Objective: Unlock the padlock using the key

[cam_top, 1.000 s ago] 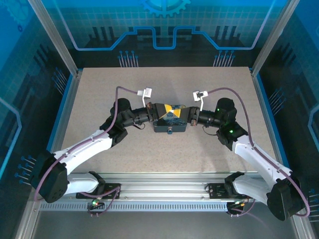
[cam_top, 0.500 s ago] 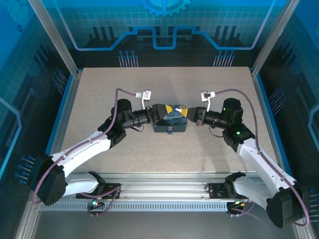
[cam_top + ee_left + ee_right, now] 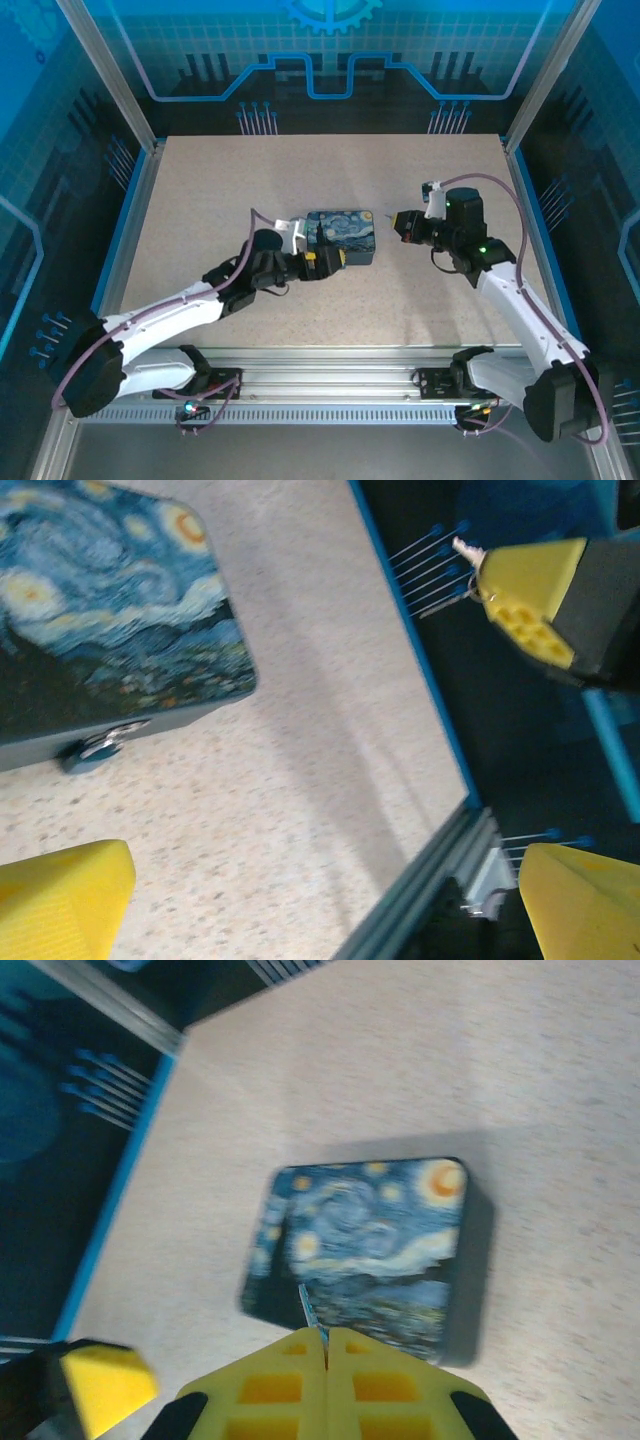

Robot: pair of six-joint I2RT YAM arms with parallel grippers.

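Observation:
The dark blue night-sky box lies flat on the table. On its near side wall sits the small grey padlock, blurred. My left gripper hangs open at the box's near left corner, and its yellow fingers stand wide apart with nothing between them. To the right of the box and clear of it, my right gripper is shut on the key, a thin sliver poking out from the pressed pads toward the box. The key tip also shows in the left wrist view.
The blue-edged table rim and an aluminium frame bound the speckled table top. Blue side panels stand on both sides. My left finger shows at the bottom left of the right wrist view.
Both grippers were together high above the box; the left one has opened, let go and slid to the box's near side. The right arm drew back to the right, still shut. The box still lies flat.

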